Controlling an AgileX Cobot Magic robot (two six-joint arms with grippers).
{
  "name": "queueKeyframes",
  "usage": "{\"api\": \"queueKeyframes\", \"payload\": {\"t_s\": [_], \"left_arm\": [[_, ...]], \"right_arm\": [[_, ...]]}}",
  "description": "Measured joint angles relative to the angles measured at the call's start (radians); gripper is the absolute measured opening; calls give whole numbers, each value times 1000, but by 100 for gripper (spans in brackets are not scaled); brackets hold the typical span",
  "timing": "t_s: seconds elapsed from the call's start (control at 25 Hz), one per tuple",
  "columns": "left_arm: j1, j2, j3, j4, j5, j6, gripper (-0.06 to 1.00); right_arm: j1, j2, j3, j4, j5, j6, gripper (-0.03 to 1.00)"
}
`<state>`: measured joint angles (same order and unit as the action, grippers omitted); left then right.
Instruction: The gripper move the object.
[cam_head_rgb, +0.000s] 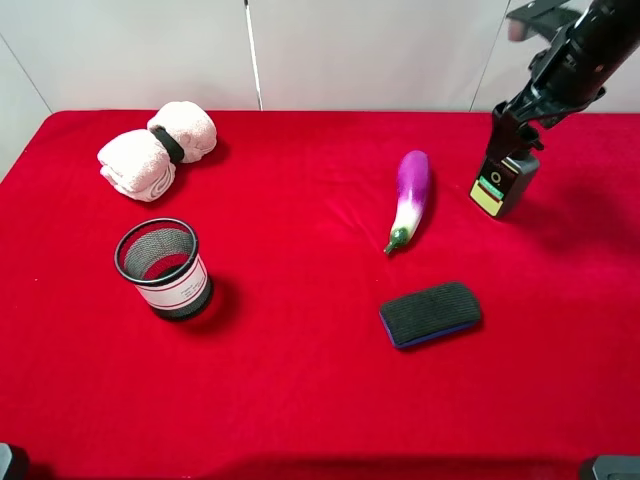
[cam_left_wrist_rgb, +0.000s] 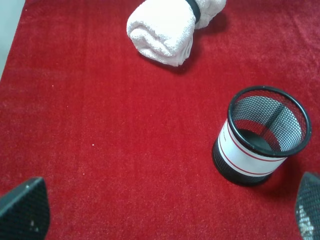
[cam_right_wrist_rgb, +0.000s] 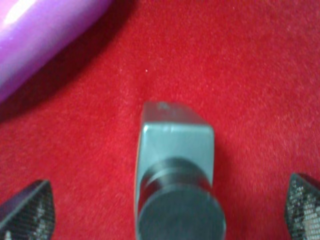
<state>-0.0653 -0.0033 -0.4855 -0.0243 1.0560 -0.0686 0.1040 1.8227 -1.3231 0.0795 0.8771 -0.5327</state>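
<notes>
Your high camera overlooks the whole red cloth-covered worktop (cam_head_rgb: 300, 400). Both wrist cameras face down closely; the left shares the black mesh cup (cam_head_rgb: 163, 267) (cam_left_wrist_rgb: 262, 135).

The red table (cam_head_rgb: 300, 400) holds one pump bottle (cam_head_rgb: 503, 182), one purple eggplant (cam_head_rgb: 410, 198), one black mesh cup (cam_head_rgb: 164, 268), one dark eraser block (cam_head_rgb: 431, 313) and two rolled white towels (cam_head_rgb: 158, 147) banded together at far left.

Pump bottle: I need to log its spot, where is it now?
In the exterior high view, the pump bottle stands at the table's far right, right of the eggplant, under the right pincer.
</notes>
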Motion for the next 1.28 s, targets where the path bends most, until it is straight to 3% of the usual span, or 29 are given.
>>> {"api": "queueKeyframes", "payload": {"t_s": [0.32,0.84,1.28], "left_arm": [[0,0,0,0,0,0,98],[0,0,0,0,0,0,98],[0,0,0,0,0,0,98]], "right_arm": [[0,-162,0,0,85,20,69],[0,-381,6,5,242,172,69],[0,-659,282,44,210,185,69]]}}
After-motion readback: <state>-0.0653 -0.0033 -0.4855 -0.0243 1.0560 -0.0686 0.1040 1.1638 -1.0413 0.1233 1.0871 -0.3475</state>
